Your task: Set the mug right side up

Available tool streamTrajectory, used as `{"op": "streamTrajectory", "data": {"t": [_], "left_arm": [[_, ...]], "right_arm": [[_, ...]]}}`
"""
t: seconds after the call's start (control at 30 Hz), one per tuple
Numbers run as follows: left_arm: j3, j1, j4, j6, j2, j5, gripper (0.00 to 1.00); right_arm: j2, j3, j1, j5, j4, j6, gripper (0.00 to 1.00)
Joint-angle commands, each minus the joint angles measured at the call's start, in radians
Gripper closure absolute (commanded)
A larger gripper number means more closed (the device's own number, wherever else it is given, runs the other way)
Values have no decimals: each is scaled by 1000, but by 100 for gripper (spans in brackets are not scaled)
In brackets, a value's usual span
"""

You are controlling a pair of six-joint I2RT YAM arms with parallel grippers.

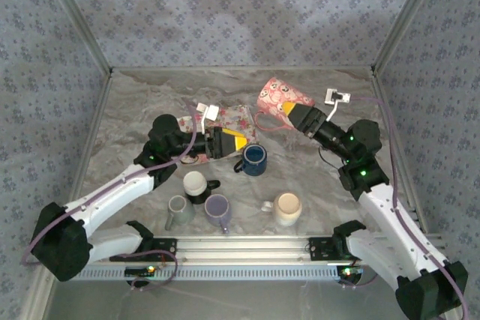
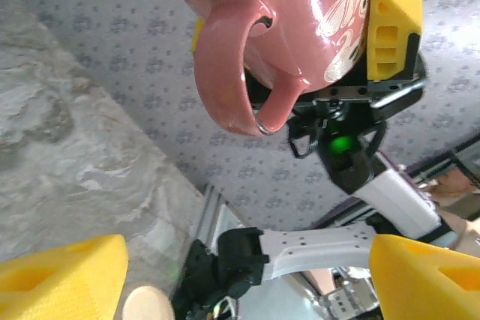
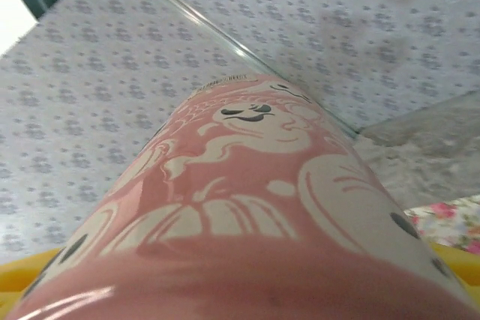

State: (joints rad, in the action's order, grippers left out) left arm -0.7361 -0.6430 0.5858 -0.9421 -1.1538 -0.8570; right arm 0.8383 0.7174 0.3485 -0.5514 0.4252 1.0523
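While the mug hangs clear of the surface, stock runs as follows, largest first.

1. Grey marbled table [image 1: 150,95], walled in patterned fabric.
2. Floral cloth, crumpled [image 1: 236,119], lying mid-table under the left gripper [image 1: 238,142]. From the left wrist camera, its yellow fingers [image 2: 60,275] stand wide apart with nothing between them.
3. Pink ceramic mug with cream cartoon print [image 1: 281,97], the task's item. It is held aloft at rear right and tilted near sideways, clamped across its body by the right gripper [image 1: 291,109]. Its loop handle [image 2: 225,73] hangs free of the jaws.
4. Five small mugs, near edge, all upside down: dark blue [image 1: 255,160], white with black handle [image 1: 196,183], lavender [image 1: 218,207], grey [image 1: 178,210], cream [image 1: 288,207].

Handling advice: roll the right wrist until the mouth faces up, and hold the clamp firm throughout. Lower onto bare table right of the dark blue mug, off the cloth. Release only once the base sits flat.
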Motion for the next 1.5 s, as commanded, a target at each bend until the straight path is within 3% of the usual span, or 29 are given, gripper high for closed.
{"op": "streamTrajectory", "data": {"t": [0.0, 0.2, 0.37, 0.6, 0.67, 0.8, 0.97, 1.1, 1.23, 1.33, 1.37, 1.4, 1.47], "left_arm": [[16, -8, 224, -68, -21, -72, 18], [22, -36, 310, -116, -45, -71, 31], [3, -70, 275, -84, -44, -93, 55], [-18, -86, 237, -46, -55, -110, 82], [-25, -90, 228, -40, -65, -109, 83], [-38, -90, 229, -40, -76, -106, 73], [-48, -91, 221, -29, -78, -101, 73], [-42, -91, 217, -2, -59, -95, 81], [-46, -93, 155, 47, -34, -100, 100], [-50, -93, 119, 76, -10, -99, 100], [-54, -92, 95, 91, 0, -98, 100], [-55, -93, 78, 103, 8, -97, 100], [-59, -93, 47, 125, 26, -85, 100]], "right_arm": [[-4, -21, 43, -41, 265, 105, 100], [-1, -20, 146, -36, 230, 15, 100], [-19, -52, 177, -18, 214, -18, 100], [-35, -95, 195, -26, 230, -27, 100], [-47, -112, 204, -17, 234, -35, 100], [-50, -118, 208, -38, 233, -36, 100], [-59, -119, 216, -55, 213, -50, 100], [-71, -139, 218, -55, 207, -60, 100], [-74, -149, 220, -60, 181, -75, 100], [-93, -165, 219, -34, 154, -100, 100], [-99, -165, 218, -29, 135, -111, 98], [-104, -161, 217, -28, 114, -122, 89], [-108, -144, 218, -34, 65, -149, 51]]}}
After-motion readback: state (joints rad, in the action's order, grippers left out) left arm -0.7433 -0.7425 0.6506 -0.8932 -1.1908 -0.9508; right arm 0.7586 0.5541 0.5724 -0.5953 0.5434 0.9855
